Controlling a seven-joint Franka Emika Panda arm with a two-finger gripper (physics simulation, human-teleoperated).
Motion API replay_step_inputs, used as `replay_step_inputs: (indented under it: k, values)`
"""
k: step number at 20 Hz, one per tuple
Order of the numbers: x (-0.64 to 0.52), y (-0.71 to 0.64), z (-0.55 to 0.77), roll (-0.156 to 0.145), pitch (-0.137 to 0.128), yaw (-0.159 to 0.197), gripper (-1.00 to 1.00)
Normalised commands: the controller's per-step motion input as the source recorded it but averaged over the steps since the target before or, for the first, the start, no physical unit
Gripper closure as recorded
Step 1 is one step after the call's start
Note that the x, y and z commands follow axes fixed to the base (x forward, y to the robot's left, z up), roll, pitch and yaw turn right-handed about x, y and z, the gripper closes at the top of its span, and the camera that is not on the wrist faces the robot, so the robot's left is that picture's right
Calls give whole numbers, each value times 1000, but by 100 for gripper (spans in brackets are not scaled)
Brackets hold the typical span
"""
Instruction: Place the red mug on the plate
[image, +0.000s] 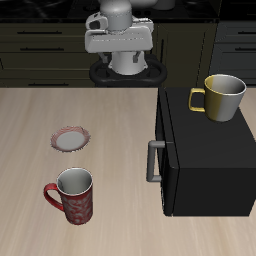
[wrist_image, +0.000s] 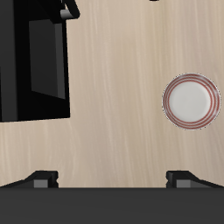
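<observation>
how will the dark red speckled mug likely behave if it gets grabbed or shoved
The dark red speckled mug looks rigid, so it probably won't flex. It stands upright and tall for its base, so a high shove might tip it. Its loop handle sticks out sideways, so a push there would likely spin it.

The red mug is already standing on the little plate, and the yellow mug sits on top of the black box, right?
Not quite. In the exterior view the red mug stands on the table, apart from the plate, which is bare. The yellow mug does sit on the black box.
</observation>
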Motion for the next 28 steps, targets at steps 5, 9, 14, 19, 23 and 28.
replay_step_inputs:
  k: [5,9,14,19,23,28]
  values:
    - [241,-203,100,-53,-50,27,-100]
    - [286,-278,96,-60,-39,32,-100]
    - [398,-154,52,0,-19,46,-100]
    - [387,-193,2,13,5,48,-100]
    - [476,-270,6,-32,17,17,-100]
    - [328,-150,39,-25,-17,14,-100]
